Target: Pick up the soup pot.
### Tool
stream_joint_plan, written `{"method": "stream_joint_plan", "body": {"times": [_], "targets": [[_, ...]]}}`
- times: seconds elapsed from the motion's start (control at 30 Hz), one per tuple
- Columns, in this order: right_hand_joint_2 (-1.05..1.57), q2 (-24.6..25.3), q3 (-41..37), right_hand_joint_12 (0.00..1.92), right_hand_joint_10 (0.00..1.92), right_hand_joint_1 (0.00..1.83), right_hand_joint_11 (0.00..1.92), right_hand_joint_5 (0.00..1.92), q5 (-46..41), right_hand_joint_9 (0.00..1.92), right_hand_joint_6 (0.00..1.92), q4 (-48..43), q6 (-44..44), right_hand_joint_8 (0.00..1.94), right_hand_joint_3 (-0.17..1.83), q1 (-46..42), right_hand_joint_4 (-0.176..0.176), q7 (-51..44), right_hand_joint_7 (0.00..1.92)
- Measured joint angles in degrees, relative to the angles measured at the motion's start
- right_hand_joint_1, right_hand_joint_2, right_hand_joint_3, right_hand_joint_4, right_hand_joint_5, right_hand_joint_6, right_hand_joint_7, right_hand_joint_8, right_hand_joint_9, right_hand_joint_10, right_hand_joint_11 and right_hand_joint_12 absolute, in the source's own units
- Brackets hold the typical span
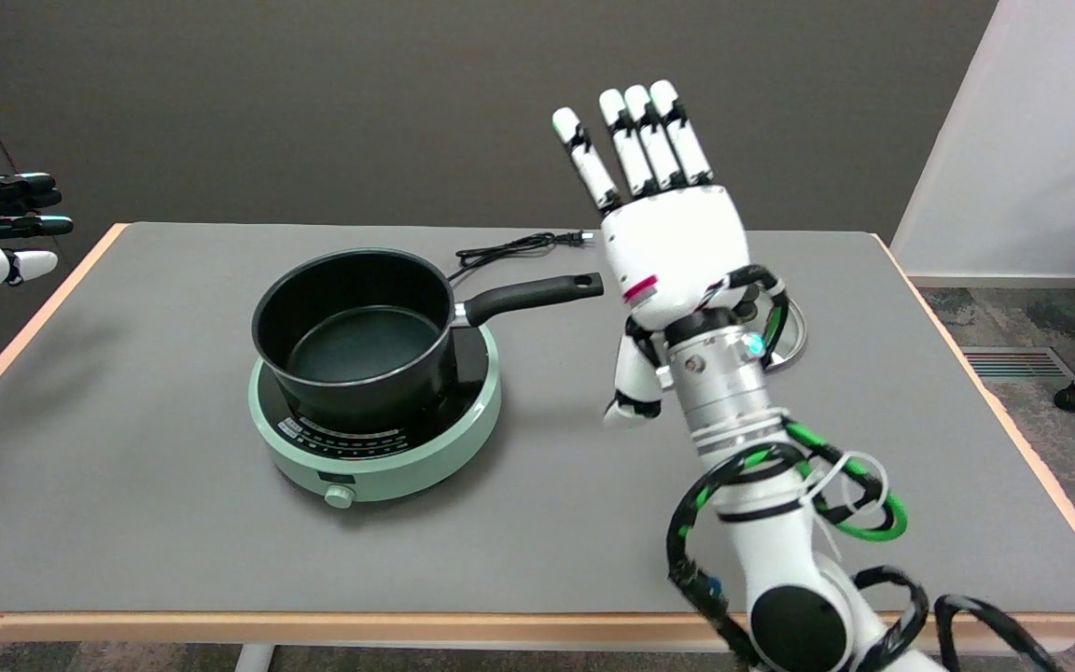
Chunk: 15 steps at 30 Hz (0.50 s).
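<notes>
Grey tabletop (127,523) carries a green cooker (379,448) bearing the black soup pot (356,336); right hand (668,243) hovers beside its handle, fingers extended, holding nothing.

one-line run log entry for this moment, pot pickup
stage: approach | right hand: open, raised, holds nothing | soup pot: on green cooktop, handle toward hand, untouched
</notes>
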<state>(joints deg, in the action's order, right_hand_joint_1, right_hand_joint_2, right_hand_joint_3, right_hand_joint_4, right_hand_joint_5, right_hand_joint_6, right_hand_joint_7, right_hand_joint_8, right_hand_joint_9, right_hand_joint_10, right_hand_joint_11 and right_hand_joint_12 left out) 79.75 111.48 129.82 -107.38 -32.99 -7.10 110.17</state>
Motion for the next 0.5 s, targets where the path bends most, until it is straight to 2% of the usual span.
{"method": "stream_joint_plan", "body": {"times": [0.07,0.33,0.5], "targets": [[-1.01,0.6,1.1,0.00,0.00,1.25,0.00,0.00,0.1,0.00,0.00,0.1,-0.4,0.00,0.88,-0.4,0.176,0.0,0.00],[-0.93,3.0,4.4,0.05,0.05,1.24,0.05,0.05,-1.8,0.05,0.05,1.0,-0.4,0.05,0.97,-0.3,0.176,-0.1,0.05],[-0.97,4.6,4.9,0.03,0.03,1.17,0.03,0.03,-3.6,0.03,0.03,1.9,1.9,0.03,1.36,1.0,0.176,-0.9,0.03]]}}
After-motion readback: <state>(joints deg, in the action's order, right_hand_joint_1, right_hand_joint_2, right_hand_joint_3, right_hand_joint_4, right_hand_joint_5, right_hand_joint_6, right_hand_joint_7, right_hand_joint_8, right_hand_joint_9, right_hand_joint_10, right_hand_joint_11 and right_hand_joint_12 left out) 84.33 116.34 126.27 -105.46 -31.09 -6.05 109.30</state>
